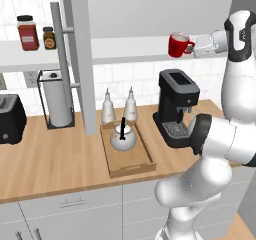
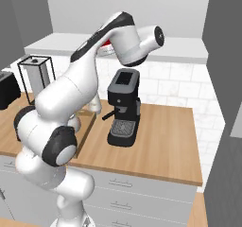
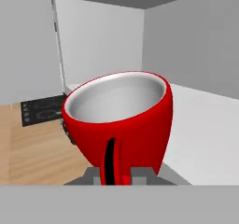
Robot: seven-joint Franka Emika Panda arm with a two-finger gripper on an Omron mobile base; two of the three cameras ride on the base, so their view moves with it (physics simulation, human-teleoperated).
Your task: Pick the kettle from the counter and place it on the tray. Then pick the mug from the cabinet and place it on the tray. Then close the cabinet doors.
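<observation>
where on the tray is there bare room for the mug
The kettle sits in the tray's back half, near the two bottles. The bare patch is the front half, between kettle and front rim. The mug is gripped by its handle in the gripper, up at the shelf.

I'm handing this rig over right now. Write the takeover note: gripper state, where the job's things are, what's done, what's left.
Gripper: shut on the mug by its handle, up at the cabinet shelf; whether it is lifted clear of the shelf, I cannot tell.
Kettle: upright on the tray, which sits on the counter beside the coffee machine.
Cabinet doors: open.
Done: kettle placed on tray.
Left: bring the mug down onto the tray, probably into the free space in front of the kettle, then close the cabinet doors.
</observation>
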